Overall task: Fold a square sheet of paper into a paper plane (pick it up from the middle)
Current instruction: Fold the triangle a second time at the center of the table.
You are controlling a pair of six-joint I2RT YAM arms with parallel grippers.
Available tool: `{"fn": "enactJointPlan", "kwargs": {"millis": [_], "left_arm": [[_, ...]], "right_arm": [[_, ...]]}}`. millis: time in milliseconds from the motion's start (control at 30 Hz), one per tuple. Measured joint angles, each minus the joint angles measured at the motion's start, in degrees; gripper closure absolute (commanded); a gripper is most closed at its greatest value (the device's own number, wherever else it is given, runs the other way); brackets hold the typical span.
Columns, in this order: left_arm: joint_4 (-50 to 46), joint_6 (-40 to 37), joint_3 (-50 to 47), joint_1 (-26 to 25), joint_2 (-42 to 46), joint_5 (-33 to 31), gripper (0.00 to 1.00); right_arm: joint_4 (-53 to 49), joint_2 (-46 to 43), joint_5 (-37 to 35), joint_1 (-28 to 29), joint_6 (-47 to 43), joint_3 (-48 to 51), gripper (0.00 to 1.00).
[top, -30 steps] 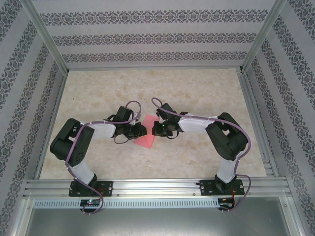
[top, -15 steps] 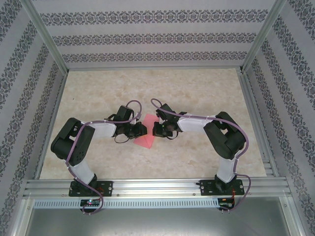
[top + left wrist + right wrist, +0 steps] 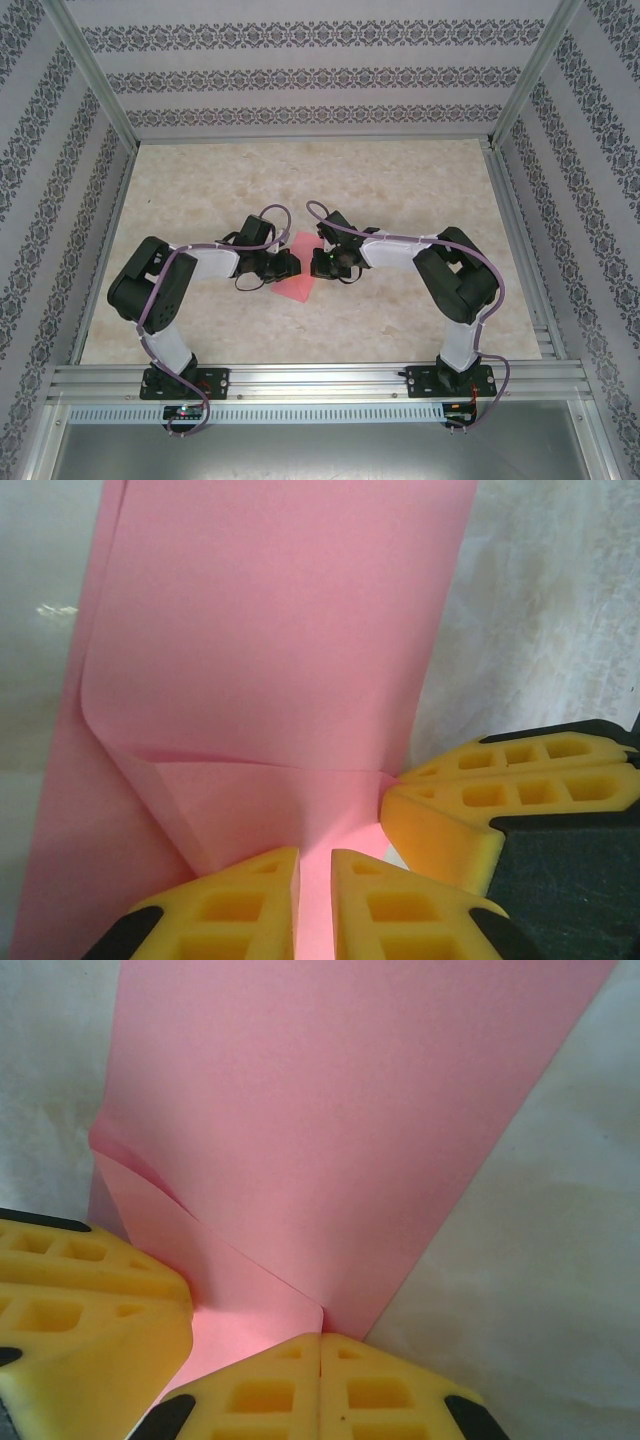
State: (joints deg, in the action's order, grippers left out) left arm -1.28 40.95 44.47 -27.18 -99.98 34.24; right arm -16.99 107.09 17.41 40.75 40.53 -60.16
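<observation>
Patterned walls were seen around a pale marbled tabletop. The square sheet of paper, salmon pink and already partly folded, was found near the middle of it. The left fingers were set at the edge of the sheet, where a corner flap was turned over. A thin slit was left between them, and it could not be told whether the paper was pinched there. The right fingers were pressed fully together, with their tips touching the fold edge, just beside the left ones.
</observation>
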Motion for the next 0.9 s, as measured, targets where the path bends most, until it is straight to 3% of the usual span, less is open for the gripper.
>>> {"fn": "enactJointPlan", "kwargs": {"millis": [300, 633, 900], "left_arm": [[-0.5, 0.0, 0.5, 0.0, -0.8, -0.4, 0.85], [-2.7, -0.5, 1.4, -0.4, -1.0, -2.0, 0.87], [-2.8, -0.5, 1.4, -0.6, -0.9, -2.6, 0.87]], "right_arm": [[-0.2, 0.1, 0.0, 0.0, 0.0, -0.1, 0.94], [-1.0, -1.5, 0.0, 0.0, -0.2, -0.6, 0.74], [-1.4, -9.0, -0.7, 1.4, -0.4, -0.6, 0.88]]}}
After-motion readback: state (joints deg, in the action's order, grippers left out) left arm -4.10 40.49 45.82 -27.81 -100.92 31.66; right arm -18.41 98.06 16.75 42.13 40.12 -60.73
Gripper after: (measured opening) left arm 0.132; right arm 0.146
